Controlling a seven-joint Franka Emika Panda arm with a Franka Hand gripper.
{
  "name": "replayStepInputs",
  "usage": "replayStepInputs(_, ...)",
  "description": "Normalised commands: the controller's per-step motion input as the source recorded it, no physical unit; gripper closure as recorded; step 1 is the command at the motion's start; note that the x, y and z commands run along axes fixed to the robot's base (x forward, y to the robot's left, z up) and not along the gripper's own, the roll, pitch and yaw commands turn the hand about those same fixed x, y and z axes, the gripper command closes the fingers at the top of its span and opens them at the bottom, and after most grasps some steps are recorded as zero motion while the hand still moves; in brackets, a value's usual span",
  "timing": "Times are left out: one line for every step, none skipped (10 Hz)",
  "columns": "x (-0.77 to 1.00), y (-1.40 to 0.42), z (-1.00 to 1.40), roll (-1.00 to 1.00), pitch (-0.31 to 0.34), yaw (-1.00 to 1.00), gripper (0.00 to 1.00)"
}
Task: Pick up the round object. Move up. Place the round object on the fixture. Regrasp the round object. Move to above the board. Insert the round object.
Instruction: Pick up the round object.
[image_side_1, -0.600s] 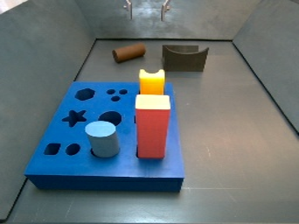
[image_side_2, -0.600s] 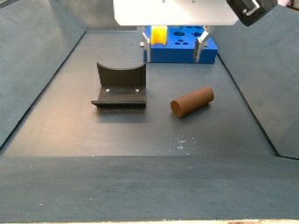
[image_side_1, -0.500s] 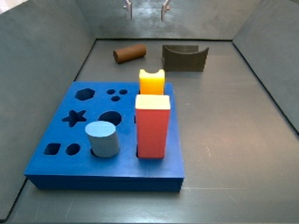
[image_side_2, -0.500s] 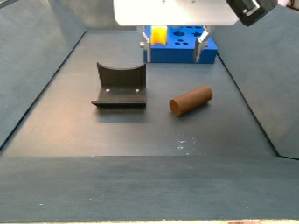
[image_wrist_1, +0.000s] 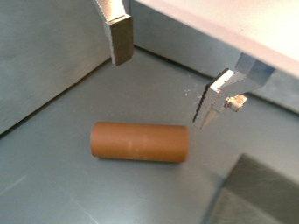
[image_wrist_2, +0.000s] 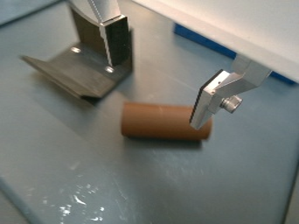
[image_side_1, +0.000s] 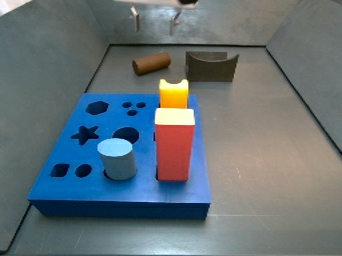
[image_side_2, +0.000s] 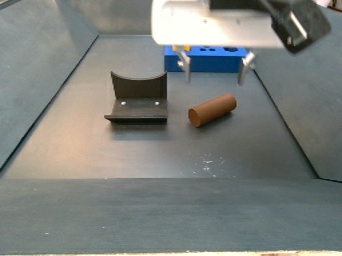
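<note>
Peg lying on floor, gripper above it, nothing held.

Round object (image_wrist_1: 140, 143): short, smooth, matte reddish-brown cylinder, on its side on the dark grey floor (image_side_2: 160, 150), beside the fixture (image_side_2: 136, 98), a dark olive block with a curved notch. Gripper (image_wrist_2: 158, 66): flat silver fingers (image_wrist_1: 121, 38) spread wide, empty, straddling the peg from above. Blue board (image_side_1: 94, 140) with cut-out holes stands well apart. Since the earlier frames the gripper has shifted to over the peg.

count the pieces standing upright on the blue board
3. On the board: a light-blue cylinder at the near end, a tall red block beside it, and a yellow piece behind the red block. The open tool hangs above the round object, away from them.
</note>
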Motion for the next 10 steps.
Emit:
replayStepInputs(-0.08, -0.07, -0.36, -0.39, -0.391, -0.87, 0.0)
replayStepInputs(-0.06, -0.08, -0.28, -0.42, -0.446, -0.85, 0.0)
replayStepInputs(-0.06, -0.09, -0.27, -0.43, -0.446, -0.84, 0.0)
replayStepInputs(-0.07, -0.08, -0.28, -0.43, -0.451, -0.85, 0.0)
replayStepInputs(-0.07, -0.07, -0.29, -0.43, -0.449, -0.86, 0.0)
replayStepInputs(-0.07, -0.08, -0.28, -0.43, -0.449, -0.86, 0.0)
replayStepInputs(-0.08, -0.08, -0.28, -0.43, -0.44, -0.85, 0.0)
replayStepInputs(-0.07, -0.08, -0.26, -0.45, -0.414, -0.84, 0.0)
replayStepInputs(-0.08, -0.06, -0.34, -0.44, -0.294, -0.84, 0.0)
replayStepInputs(-0.09, -0.01, -0.47, -0.44, -0.08, -0.84, 0.0)
